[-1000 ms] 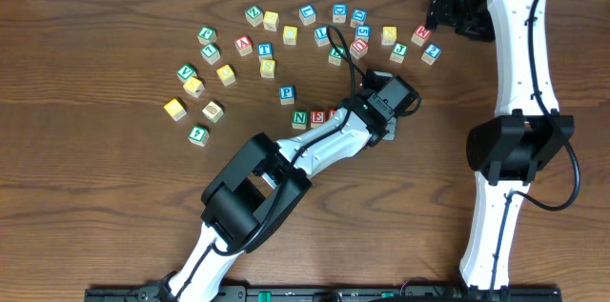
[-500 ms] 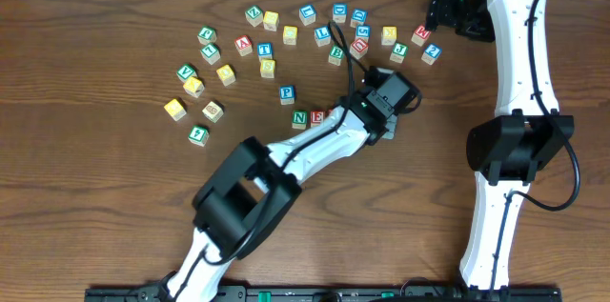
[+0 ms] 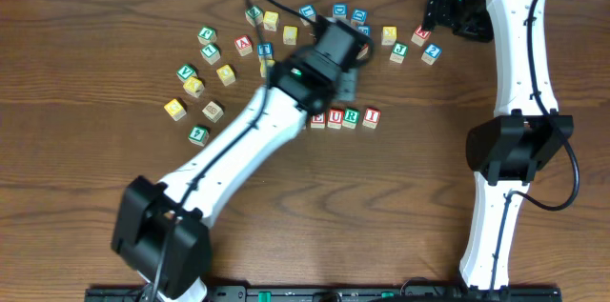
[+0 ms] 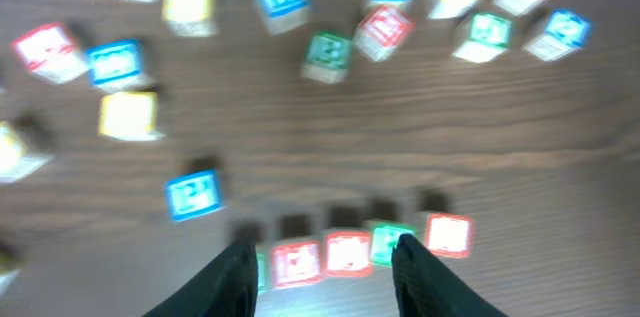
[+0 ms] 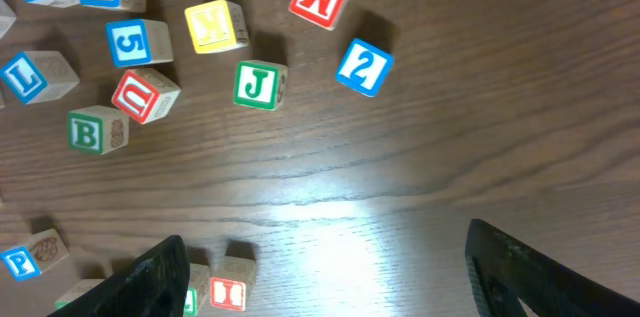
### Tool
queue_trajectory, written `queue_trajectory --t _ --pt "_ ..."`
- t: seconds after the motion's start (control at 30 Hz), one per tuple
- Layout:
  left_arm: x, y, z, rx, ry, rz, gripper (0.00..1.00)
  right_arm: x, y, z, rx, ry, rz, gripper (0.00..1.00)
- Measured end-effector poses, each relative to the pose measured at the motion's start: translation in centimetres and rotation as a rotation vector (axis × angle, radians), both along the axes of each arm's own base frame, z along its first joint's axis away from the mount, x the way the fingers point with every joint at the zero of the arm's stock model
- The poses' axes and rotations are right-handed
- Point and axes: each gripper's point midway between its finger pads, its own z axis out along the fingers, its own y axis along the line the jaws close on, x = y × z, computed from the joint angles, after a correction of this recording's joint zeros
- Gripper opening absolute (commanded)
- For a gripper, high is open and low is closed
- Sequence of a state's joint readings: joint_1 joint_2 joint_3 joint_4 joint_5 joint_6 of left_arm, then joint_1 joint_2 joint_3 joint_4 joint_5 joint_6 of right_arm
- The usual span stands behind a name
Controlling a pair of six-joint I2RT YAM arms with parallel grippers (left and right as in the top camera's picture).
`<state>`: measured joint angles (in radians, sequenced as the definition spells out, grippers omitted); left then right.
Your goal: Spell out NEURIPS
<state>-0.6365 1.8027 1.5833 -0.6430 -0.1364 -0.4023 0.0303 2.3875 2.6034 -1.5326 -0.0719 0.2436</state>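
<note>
The NEURI row (image 3: 343,117) sits in the middle to read as 1 word; the blue P (image 4: 193,194) waits near its left end. The left gripper (image 4: 322,247) hangs above, slightly open, empty; the right gripper (image 5: 322,237), far right, is wide open, empty.

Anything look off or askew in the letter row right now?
Nothing spilled or damaged. One small thing: the I cube at the row's right end sits a little apart from the R cube and slightly off the line of the E cube and U cube.
</note>
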Motion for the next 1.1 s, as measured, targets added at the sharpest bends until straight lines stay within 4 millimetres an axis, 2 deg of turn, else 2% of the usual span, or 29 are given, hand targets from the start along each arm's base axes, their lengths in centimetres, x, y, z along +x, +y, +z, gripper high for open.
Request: queue_trajectory --t 0.3,0.57,0.83,1.1 --pt "0.9 9.3 -0.7 0.094 0.104 0.144 0.43 0.2 3.6 0.1 0.005 -0.021 0.071 0.84" --pt "2.4 13.9 -0.8 0.099 0.111 0.238 0.43 0.3 6.6 0.3 0.008 -0.044 0.128 0.84" --pt "3.1 16.8 -0.8 0.121 0.112 0.267 0.43 0.1 9.3 0.4 0.012 -0.062 0.181 0.83" --pt "3.0 16.6 -0.8 0.112 0.118 0.252 0.43 -0.1 10.1 0.4 0.014 -0.062 0.197 0.83"
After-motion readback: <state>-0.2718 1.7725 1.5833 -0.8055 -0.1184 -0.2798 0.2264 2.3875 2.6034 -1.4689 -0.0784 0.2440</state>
